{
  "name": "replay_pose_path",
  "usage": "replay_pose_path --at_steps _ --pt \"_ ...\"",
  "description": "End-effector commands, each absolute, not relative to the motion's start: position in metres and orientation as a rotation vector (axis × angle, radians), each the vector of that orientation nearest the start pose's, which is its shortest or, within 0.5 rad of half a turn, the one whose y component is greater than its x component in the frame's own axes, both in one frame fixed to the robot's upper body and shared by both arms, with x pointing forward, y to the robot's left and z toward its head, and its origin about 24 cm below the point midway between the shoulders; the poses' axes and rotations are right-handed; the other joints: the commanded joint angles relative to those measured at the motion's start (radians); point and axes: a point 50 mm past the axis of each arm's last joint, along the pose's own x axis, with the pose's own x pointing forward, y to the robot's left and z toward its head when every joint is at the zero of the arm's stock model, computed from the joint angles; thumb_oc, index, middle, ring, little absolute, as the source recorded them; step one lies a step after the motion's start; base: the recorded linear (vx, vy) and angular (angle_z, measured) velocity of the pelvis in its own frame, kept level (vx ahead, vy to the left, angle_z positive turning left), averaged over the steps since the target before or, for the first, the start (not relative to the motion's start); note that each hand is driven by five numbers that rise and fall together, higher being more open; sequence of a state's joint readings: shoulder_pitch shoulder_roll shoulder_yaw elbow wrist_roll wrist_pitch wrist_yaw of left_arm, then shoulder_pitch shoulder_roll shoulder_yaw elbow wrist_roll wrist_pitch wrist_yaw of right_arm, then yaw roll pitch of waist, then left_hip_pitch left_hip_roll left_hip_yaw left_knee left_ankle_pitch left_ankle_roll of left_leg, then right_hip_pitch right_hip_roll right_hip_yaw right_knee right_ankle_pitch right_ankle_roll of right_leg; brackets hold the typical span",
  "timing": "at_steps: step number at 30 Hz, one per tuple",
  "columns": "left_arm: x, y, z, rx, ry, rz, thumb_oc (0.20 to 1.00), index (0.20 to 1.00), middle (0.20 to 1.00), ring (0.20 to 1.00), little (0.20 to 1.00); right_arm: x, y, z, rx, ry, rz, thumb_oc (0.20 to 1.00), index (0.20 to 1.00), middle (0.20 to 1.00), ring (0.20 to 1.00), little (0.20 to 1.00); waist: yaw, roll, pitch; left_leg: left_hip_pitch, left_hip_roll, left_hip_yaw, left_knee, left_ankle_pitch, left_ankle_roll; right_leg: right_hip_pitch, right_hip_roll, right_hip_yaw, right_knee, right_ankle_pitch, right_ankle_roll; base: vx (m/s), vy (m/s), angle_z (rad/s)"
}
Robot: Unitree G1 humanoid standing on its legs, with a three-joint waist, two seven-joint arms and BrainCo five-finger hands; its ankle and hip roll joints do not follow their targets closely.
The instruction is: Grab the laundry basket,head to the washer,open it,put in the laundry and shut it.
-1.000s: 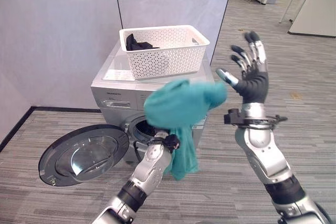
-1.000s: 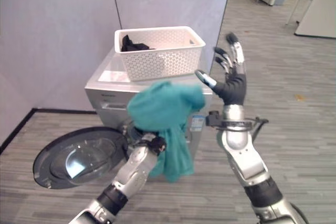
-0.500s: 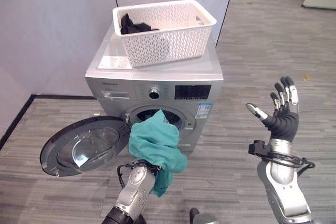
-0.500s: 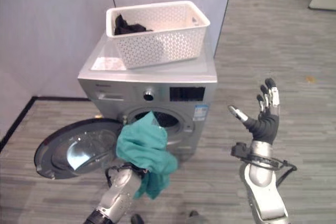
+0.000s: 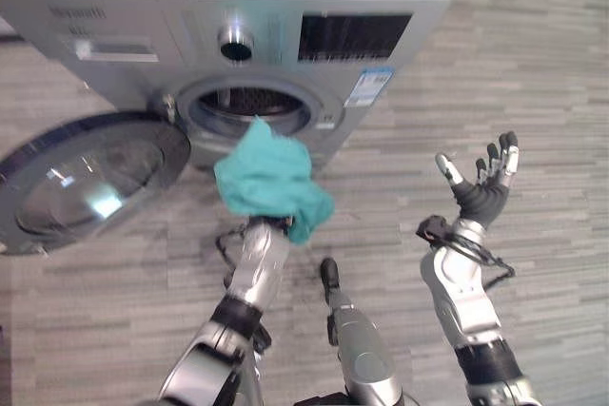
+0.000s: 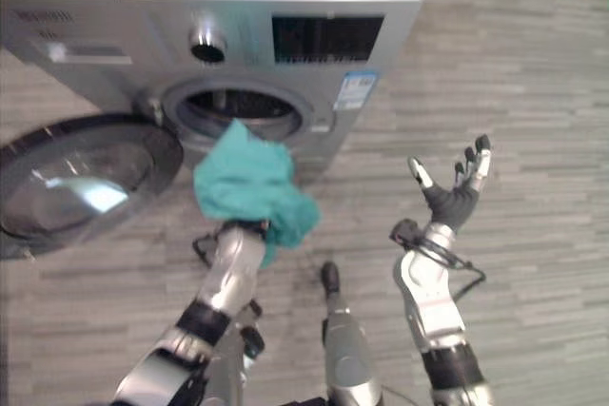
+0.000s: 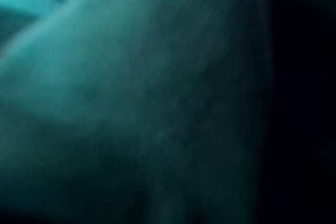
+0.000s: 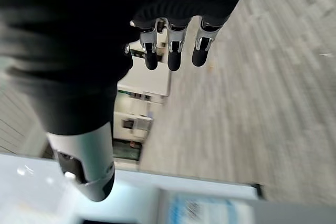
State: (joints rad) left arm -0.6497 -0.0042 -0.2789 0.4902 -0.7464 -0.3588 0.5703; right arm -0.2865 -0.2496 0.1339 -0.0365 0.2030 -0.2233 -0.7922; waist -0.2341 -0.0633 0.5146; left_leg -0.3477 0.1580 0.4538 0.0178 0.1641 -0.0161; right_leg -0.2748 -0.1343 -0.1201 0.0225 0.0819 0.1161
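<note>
The washer (image 5: 285, 16) stands with its door (image 5: 81, 178) swung wide beside the drum mouth (image 5: 249, 106). A teal cloth (image 5: 271, 183) covers the left hand at the mouth's lower rim; its fingers grip the cloth. The right hand (image 5: 481, 192) is raised apart, fingers spread, holding nothing.
</note>
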Motion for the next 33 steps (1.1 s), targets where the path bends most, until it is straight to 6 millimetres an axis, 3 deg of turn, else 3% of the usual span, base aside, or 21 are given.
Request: replay_pose_path --at_steps 1,5,11,15,16,18,20,23,26,29,33 --pt "0.347 0.084 0.133 -0.732 -0.214 0.285 0.2 0.2 0.2 0.2 0.2 0.263 -0.186 0.16 0.264 -0.635 -0.616 1.0 1.0 1.0 1.0 1.0 -0.006 -0.021 -0.072 0.012 0.091 -0.032 0.149 -0.192 -0.095 -0.113 -0.075 -0.021 0.141 -0.103 0.012 -0.12 -0.028 0.14" --pt "0.357 0.085 0.167 -0.802 -0.299 0.31 0.2 0.2 0.2 0.2 0.2 0.271 -0.173 0.172 0.36 -0.681 -0.602 1.0 1.0 1.0 1.0 1.0 -0.011 -0.015 -0.018 -0.135 0.082 -0.071 0.19 -0.196 -0.092 -0.256 -0.082 -0.023 0.205 -0.102 0.01 -0.1 -0.039 0.11" --pt "0.363 0.087 0.186 -0.808 -0.342 0.312 0.2 0.2 0.2 0.2 0.2 0.275 -0.164 0.185 0.388 -0.723 -0.567 1.0 1.0 1.0 1.0 1.0 -0.016 -0.013 -0.002 -0.217 0.078 -0.082 0.197 -0.193 -0.09 -0.342 -0.08 -0.015 0.227 -0.099 0.011 -0.01 -0.002 0.01" --pt "0.37 0.091 0.218 -0.799 -0.422 0.307 0.2 0.2 0.2 0.2 0.2 0.278 -0.162 0.193 0.385 -0.755 -0.554 1.0 1.0 1.0 1.0 1.0 -0.029 -0.007 -0.006 -0.294 0.077 -0.098 0.207 -0.191 -0.091 -0.419 -0.081 -0.013 0.252 -0.099 0.015 0.01 0.002 0.01" --pt "0.374 0.091 0.237 -0.796 -0.46 0.296 0.2 0.2 0.2 0.2 0.2 0.28 -0.162 0.197 0.388 -0.767 -0.552 1.0 1.0 1.0 1.0 1.0 -0.041 -0.003 -0.007 -0.324 0.077 -0.103 0.21 -0.19 -0.092 -0.454 -0.079 -0.01 0.266 -0.101 0.015 0.03 0.008 0.04" --pt "0.375 0.094 0.248 -0.796 -0.488 0.3 0.2 0.2 0.2 0.2 0.2 0.28 -0.162 0.199 0.391 -0.774 -0.551 1.0 1.0 1.0 1.0 1.0 -0.047 -0.002 -0.007 -0.343 0.077 -0.107 0.214 -0.19 -0.092 -0.471 -0.079 -0.009 0.273 -0.102 0.016 0.03 -0.018 0.04" --pt "0.38 0.103 0.271 -0.795 -0.531 0.315 0.2 0.2 0.2 0.2 0.2 0.28 -0.163 0.202 0.39 -0.793 -0.548 1.0 1.0 1.0 1.0 1.0 -0.065 0.009 -0.017 -0.385 0.076 -0.118 0.215 -0.189 -0.095 -0.518 -0.076 -0.003 0.286 -0.105 0.016 0.05 -0.01 0.06" --pt "0.382 0.105 0.282 -0.798 -0.549 0.314 0.2 0.2 0.2 0.2 0.2 0.28 -0.164 0.205 0.385 -0.804 -0.543 1.0 1.0 1.0 1.0 1.0 -0.072 0.015 -0.02 -0.404 0.074 -0.121 0.216 -0.189 -0.095 -0.539 -0.077 -0.003 0.29 -0.104 0.017 0.04 0.006 0.04" --pt "0.383 0.121 0.332 -0.834 -0.636 0.324 0.2 0.2 0.2 0.2 0.2 0.279 -0.171 0.211 0.368 -0.832 -0.535 1.0 1.0 1.0 1.0 1.0 -0.101 0.022 -0.029 -0.459 0.067 -0.132 0.198 -0.182 -0.097 -0.594 -0.068 0.004 0.282 -0.103 0.02 0.07 0.0 0.02" --pt "0.383 0.124 0.346 -0.833 -0.655 0.324 0.2 0.2 0.2 0.2 0.2 0.278 -0.174 0.214 0.368 -0.849 -0.529 1.0 1.0 1.0 1.0 1.0 -0.109 0.028 -0.032 -0.477 0.065 -0.134 0.193 -0.179 -0.098 -0.612 -0.066 0.005 0.283 -0.102 0.021 0.06 -0.013 0.02" --pt "0.378 0.135 0.38 -0.863 -0.701 0.319 0.2 0.2 0.2 0.2 0.2 0.269 -0.192 0.22 0.353 -0.904 -0.549 1.0 1.0 1.0 1.0 1.0 -0.138 0.045 -0.037 -0.519 0.058 -0.149 0.163 -0.168 -0.103 -0.657 -0.055 0.006 0.267 -0.106 0.023 0.09 -0.042 0.02"
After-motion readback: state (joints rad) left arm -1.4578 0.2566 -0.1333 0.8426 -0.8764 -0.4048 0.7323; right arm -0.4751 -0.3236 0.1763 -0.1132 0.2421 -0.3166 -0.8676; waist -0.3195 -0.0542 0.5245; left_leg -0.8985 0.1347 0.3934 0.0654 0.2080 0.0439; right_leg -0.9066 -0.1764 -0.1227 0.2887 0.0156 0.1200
